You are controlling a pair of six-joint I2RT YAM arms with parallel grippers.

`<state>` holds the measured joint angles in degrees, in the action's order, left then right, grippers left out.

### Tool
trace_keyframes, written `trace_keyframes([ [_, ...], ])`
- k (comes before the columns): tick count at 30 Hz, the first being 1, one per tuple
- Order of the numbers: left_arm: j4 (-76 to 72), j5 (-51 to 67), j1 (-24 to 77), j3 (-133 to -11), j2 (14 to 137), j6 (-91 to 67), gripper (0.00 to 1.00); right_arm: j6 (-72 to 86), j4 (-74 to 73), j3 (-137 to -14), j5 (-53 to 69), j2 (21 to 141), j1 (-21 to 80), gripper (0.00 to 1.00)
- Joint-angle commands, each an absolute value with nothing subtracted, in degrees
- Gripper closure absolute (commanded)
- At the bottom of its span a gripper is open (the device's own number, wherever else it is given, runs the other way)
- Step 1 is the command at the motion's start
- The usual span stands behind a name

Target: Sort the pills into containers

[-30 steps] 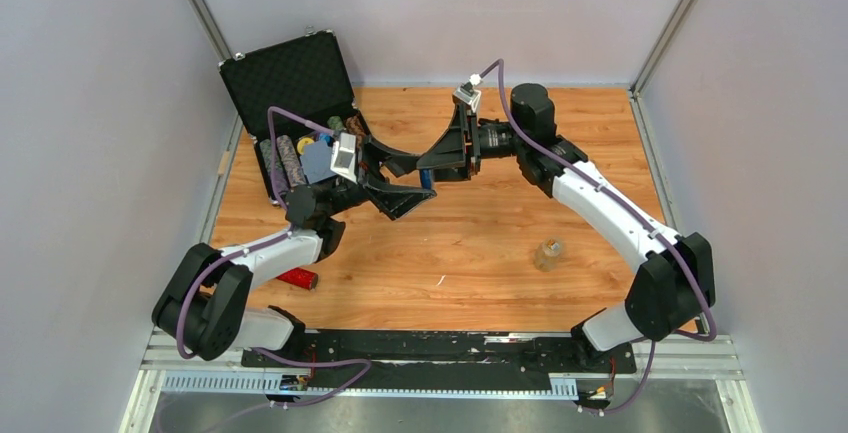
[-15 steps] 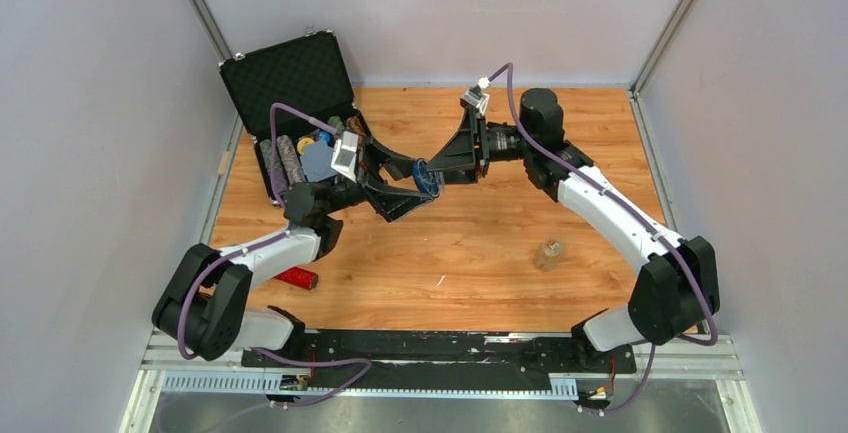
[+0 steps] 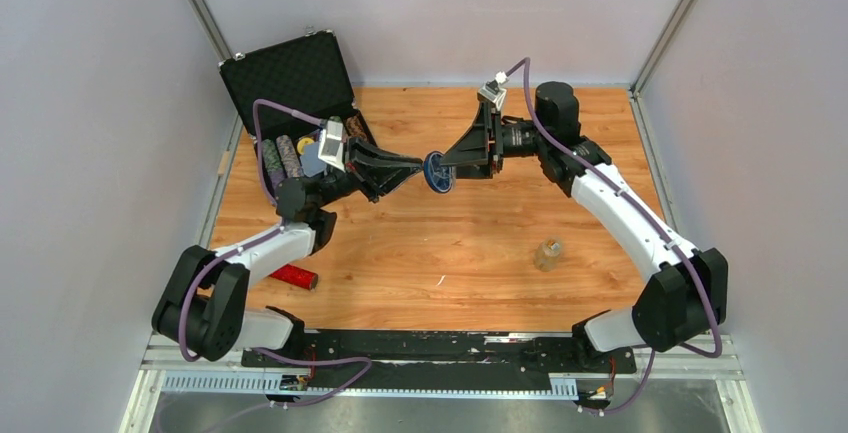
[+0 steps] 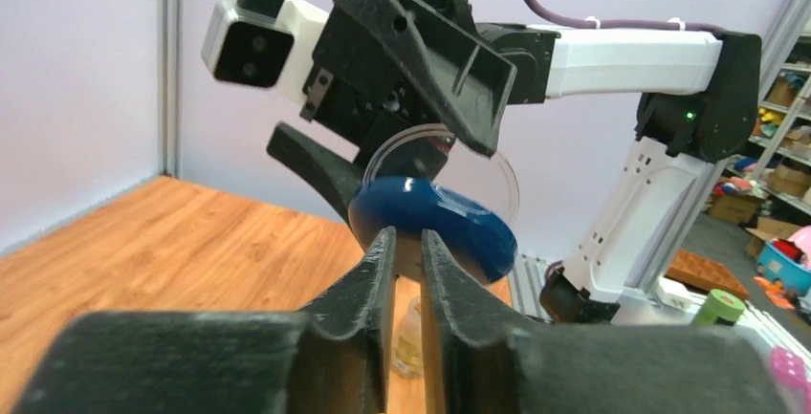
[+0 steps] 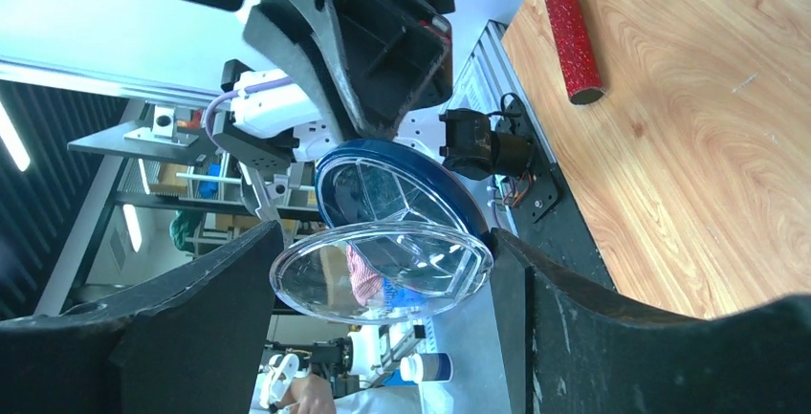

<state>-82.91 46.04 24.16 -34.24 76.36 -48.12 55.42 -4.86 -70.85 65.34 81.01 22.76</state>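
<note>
Since a second ago, the left fingers [image 4: 375,275] have gone from standing apart to pinched together on the near rim of the dish [image 3: 436,171]. Both arms have stayed near the middle of the tabletop [image 3: 480,233]. The dish, seen edge-on then, now shows its round blue face to the overhead camera. It hangs in the air between the two arms, clear of the tabletop.

The right fingers [image 5: 220,290] are spread as wide as before. A clear lid [image 5: 383,271] spans the gap between them and touches both. The divided blue dish sits just behind the lid.

There is one dish and one clear lid. One black case [image 3: 290,78] stands open at the far left corner with rolls of chips in it. One red cylinder [image 3: 296,277] lies beside the left arm. One small clear bottle [image 3: 547,253] stands on the tabletop near the right arm.
</note>
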Motion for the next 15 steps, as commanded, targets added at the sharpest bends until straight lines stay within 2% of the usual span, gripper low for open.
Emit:
trace_keyframes([
  [1,-82.0,45.4,24.1,-37.1,76.6,-46.4,0.69,50.1,-13.3,-74.6,61.4,81.7,23.0,0.63],
  [2,-80.7,45.1,24.1,-37.1,76.5,-45.3,0.64,49.2,-15.0,-75.0,60.1,82.0,23.0,0.63],
  [3,-77.8,44.3,24.1,-37.1,75.9,-44.7,0.54,48.1,-16.9,-75.2,58.9,82.5,23.0,0.63],
  [5,-72.1,42.6,24.1,-37.1,74.6,-41.7,0.43,45.9,-20.8,-75.6,55.7,83.4,23.0,0.63],
  [7,-62.6,40.4,24.1,-37.6,72.6,-37.3,0.36,44.0,-22.0,-75.0,53.7,84.2,23.0,0.63],
  [10,-46.1,33.6,24.1,-40.3,68.9,-27.6,0.35,41.5,-23.2,-73.9,50.4,85.5,23.1,0.62],
  [11,-36.4,31.3,24.1,-42.2,68.3,-25.9,0.35,40.6,-23.4,-73.5,49.5,86.1,23.1,0.62],
  [15,-11.5,15.7,24.1,-48.6,66.7,-19.9,0.31,36.7,-23.9,-72.4,45.2,88.6,24.0,0.62],
])
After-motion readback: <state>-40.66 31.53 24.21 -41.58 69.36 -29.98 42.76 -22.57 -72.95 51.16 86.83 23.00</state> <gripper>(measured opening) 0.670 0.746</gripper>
